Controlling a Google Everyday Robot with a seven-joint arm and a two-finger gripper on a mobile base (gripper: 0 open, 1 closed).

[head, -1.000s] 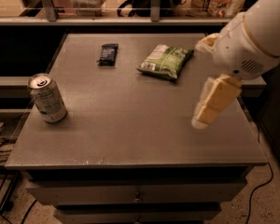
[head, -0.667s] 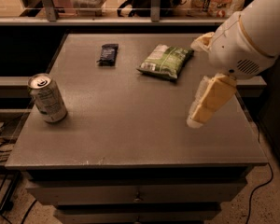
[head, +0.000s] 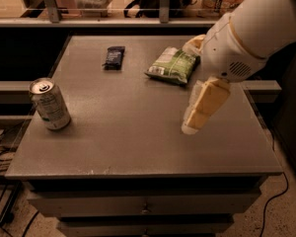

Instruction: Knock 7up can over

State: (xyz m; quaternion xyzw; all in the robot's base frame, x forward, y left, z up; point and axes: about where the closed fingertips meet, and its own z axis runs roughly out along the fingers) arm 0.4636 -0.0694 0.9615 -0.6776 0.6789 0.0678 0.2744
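The 7up can (head: 50,104) stands upright near the left edge of the grey table (head: 128,132), silver top with pull tab, pale body with green print. My gripper (head: 191,125) hangs from the white arm at the right of the table, its cream fingers pointing down and left, well above the tabletop. It is far to the right of the can and holds nothing that I can see.
A green-white snack bag (head: 172,65) lies at the back centre-right, just behind the gripper. A small dark packet (head: 113,57) lies at the back left. A rail and shelf run behind the table. Drawers sit below the front edge.
The gripper has moved left. The can, bag and packet have not moved.
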